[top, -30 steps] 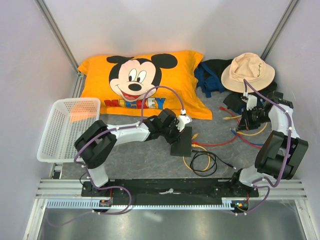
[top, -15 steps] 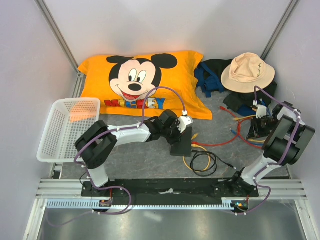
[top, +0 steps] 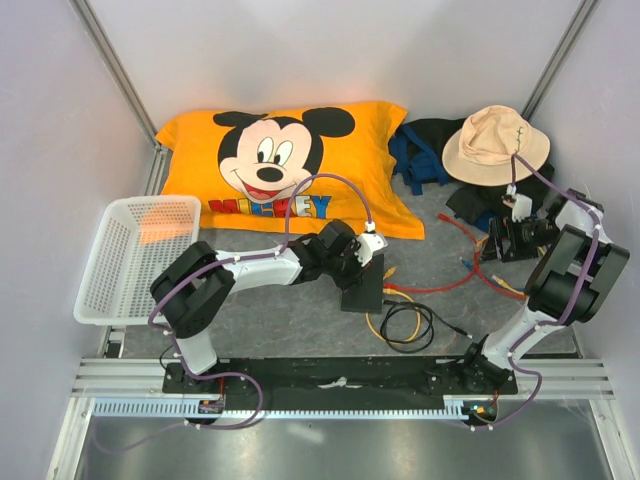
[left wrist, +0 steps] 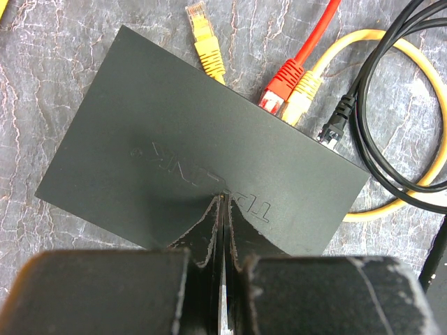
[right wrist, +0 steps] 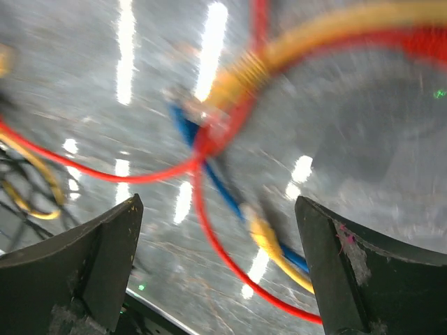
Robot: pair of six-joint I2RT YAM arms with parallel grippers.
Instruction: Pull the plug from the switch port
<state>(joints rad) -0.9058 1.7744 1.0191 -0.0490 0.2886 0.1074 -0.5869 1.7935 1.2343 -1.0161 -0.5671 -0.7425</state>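
**Pin the switch, pull the plug straight**

The left gripper (left wrist: 222, 209) is clenched, its tips apparently pressing on the black switch (left wrist: 174, 160) mid-table. The right gripper (right wrist: 218, 230) hangs released and empty over loose cables (right wrist: 202, 152), well off to the right. I judge it should grasp the red plug (left wrist: 279, 94) by its body and draw it straight out of the port.

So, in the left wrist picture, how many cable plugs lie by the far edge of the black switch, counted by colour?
Yellow plugs: 2
Red plug: 1
Black plug: 1
Total: 4
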